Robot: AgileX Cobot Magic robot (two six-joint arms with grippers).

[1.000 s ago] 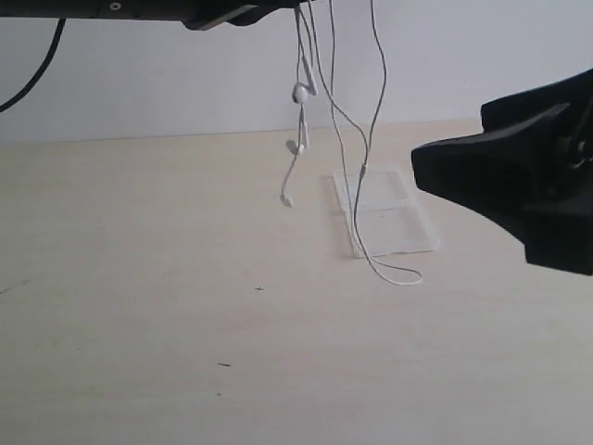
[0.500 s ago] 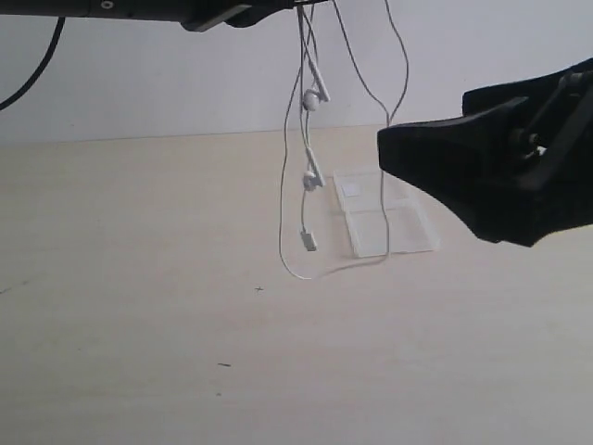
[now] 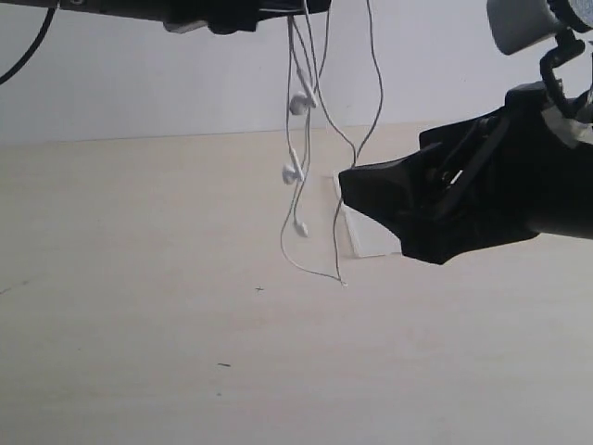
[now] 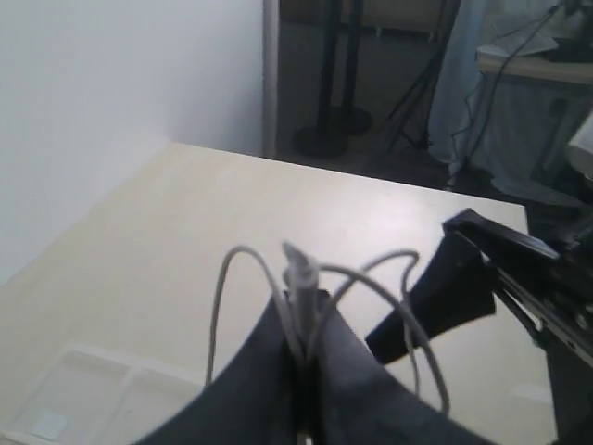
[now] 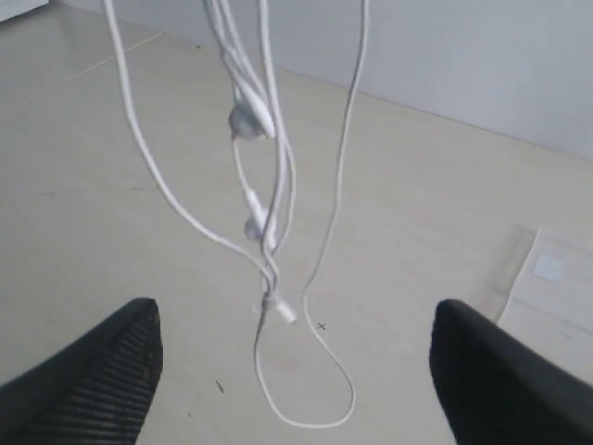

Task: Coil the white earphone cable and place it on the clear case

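While my left pincer (image 4: 301, 371) stays clamped on the thin white earphone cable (image 3: 298, 176), my open right pincer (image 5: 295, 366) has swung in to its dangling loops, so coiling can begin near the clear plastic case (image 3: 363, 234).

The white earphone cable (image 5: 262, 225) dangles looped before the right gripper's (image 5: 294, 313) spread jaws

Left black two-finger gripper (image 4: 304, 338) held high, fingers pinched together on the thin white earphone cable (image 4: 301, 273). Right black two-finger gripper (image 5: 295, 320) spread wide, arm reaching in lower, seemingly near-horizontal.
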